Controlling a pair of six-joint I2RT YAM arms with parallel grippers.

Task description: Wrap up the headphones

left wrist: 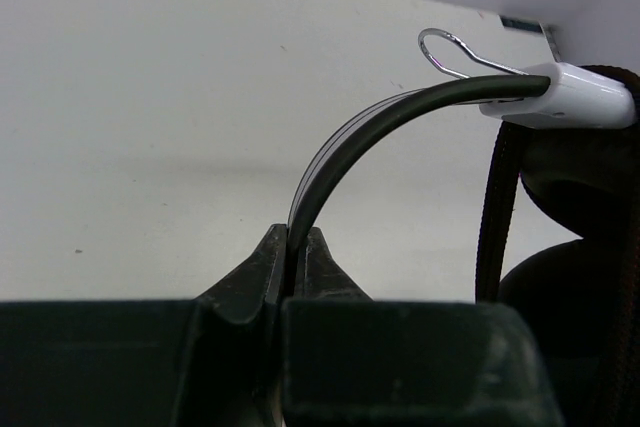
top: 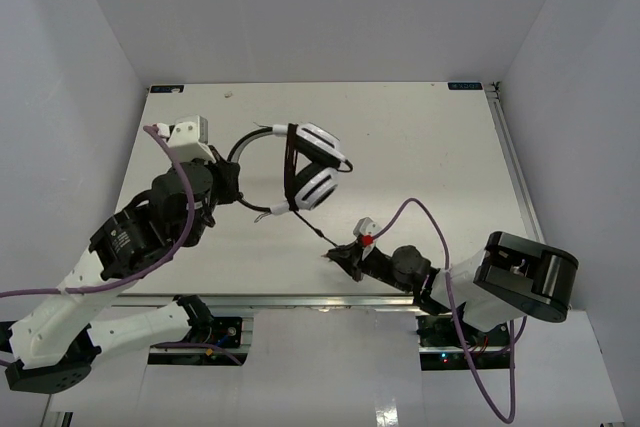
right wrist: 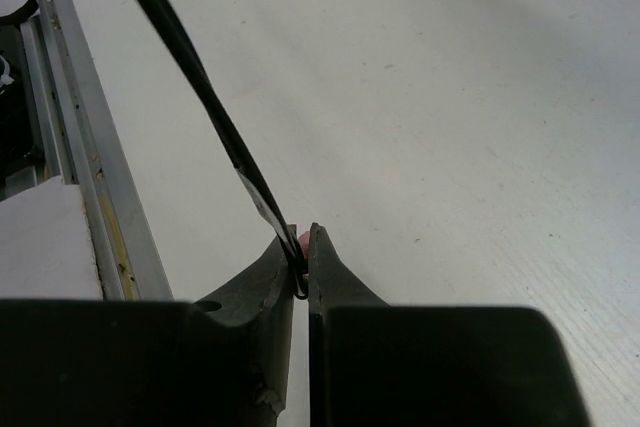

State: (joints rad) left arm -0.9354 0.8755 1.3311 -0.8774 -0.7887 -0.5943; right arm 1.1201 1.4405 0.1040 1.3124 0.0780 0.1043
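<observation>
Top external: we see the left claw (top: 236, 183) clamped on the headband (top: 252, 139), with the headphones (top: 316, 169) over the middle of the worktop (top: 430, 137). The right claw (top: 336, 255), low by the near edge, pinches the cord (top: 312, 227) — open surface lies beyond and rightward.

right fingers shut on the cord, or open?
Shut. In the right wrist view the right fingers pinch the cord between their tips.

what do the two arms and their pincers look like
The left arm and right arm are white shells with black joints, each trailed by a purple cable. The left pincer and right pincer are black and tapered.
</observation>
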